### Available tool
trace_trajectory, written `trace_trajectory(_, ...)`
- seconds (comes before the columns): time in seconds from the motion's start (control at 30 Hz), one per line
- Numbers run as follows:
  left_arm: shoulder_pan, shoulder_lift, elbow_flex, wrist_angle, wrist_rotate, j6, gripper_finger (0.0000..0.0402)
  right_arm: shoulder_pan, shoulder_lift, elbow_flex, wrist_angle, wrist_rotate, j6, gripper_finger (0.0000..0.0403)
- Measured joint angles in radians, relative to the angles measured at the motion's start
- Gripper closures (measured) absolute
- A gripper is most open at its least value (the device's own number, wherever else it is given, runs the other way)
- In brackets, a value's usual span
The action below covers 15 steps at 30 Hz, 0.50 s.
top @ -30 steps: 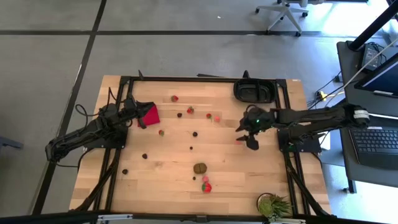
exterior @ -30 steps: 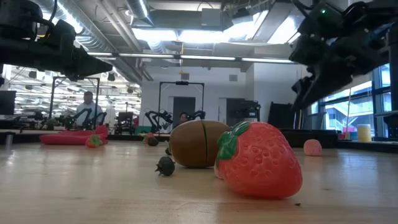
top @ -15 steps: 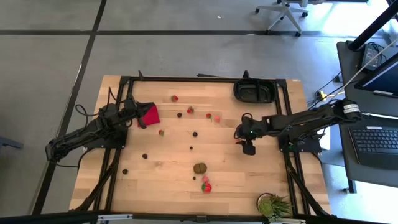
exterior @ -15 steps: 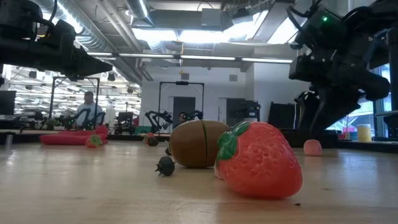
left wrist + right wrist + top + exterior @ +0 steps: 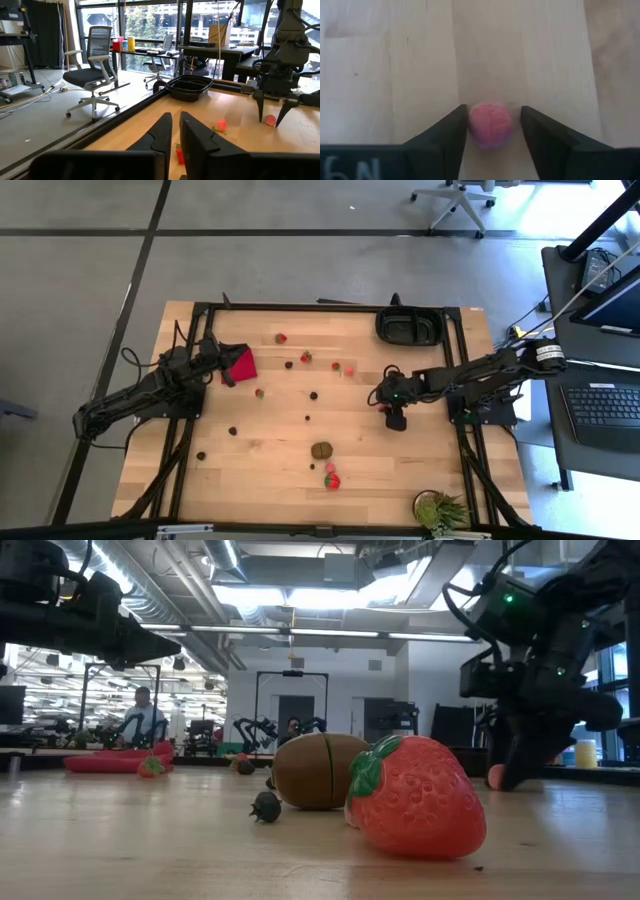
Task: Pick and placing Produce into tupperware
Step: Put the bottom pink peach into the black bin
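Observation:
My right gripper (image 5: 492,131) is open and low on the table, right of the middle (image 5: 386,409). Its fingers stand on either side of a small pink round piece (image 5: 490,124), which rests on the wood (image 5: 497,776); I see no sure touch. The black tupperware tray (image 5: 410,327) sits at the far right edge. A red strawberry (image 5: 331,479) and a brown lump (image 5: 321,449) lie near the near edge, and other small red and dark pieces are scattered mid-table (image 5: 313,394). My left gripper (image 5: 173,134) is shut and waits by the red cloth (image 5: 240,363).
A spiky green plant (image 5: 440,510) stands at the near right corner. Black frame rails run along the table's left and right sides (image 5: 470,450). A person (image 5: 140,715) sits far off in the room behind. Bare wood lies between the pink piece and the tray.
My right gripper has come down from well above the table to the tabletop and moved slightly toward the table's left, settling around the pink piece. The left arm and all the produce have stayed where they were.

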Motion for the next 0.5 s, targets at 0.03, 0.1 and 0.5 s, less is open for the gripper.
trace_trajectory(0.03,0.0,0.0,0.0,0.0,0.0,0.0,0.0366,0.0,0.001,0.0,0.001,0.0,0.0,0.023)
trace_trajectory(0.1,0.0,0.0,0.0,0.0,0.0,0.0,0.0362,0.0,-0.003,0.0,0.003,0.001,0.0,0.0253)
trace_trajectory(0.5,0.0,0.0,0.0,0.0,0.0,0.0,0.0342,-0.014,-0.036,0.071,-0.032,-0.02,-0.004,0.032)
